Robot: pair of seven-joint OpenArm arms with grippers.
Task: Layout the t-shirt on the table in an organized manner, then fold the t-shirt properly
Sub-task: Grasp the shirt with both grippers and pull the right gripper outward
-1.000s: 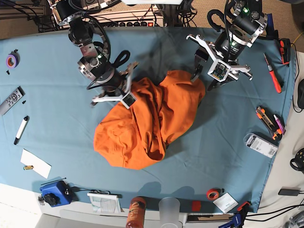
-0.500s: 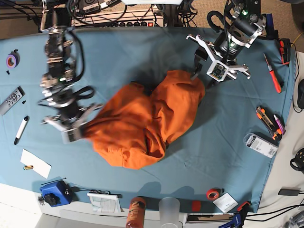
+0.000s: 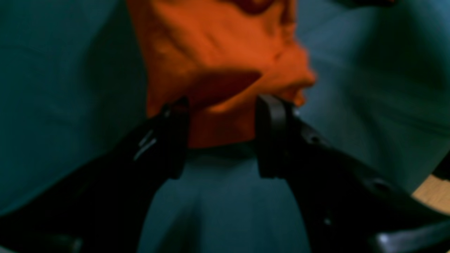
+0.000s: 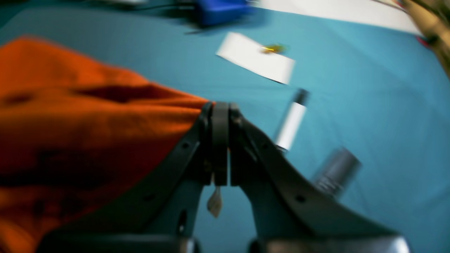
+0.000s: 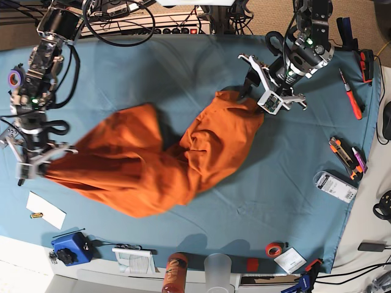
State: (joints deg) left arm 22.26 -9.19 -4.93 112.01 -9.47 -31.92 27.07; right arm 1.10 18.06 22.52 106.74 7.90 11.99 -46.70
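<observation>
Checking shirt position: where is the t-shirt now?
In the base view, the t-shirt lies stretched across the table's middle, between the right claw and the left claw.

Bare table [image 5: 183,73] behind the t-shirt [image 5: 153,165]; marker [image 4: 291,121] beside right gripper [image 4: 219,109].

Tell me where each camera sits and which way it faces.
Base: overhead, looking down on the table, both arms showing.
Left wrist: behind the open left gripper, facing the t-shirt edge.
Right wrist: behind the right gripper, shut on the t-shirt, facing a marker.
All three views share the t-shirt.
</observation>
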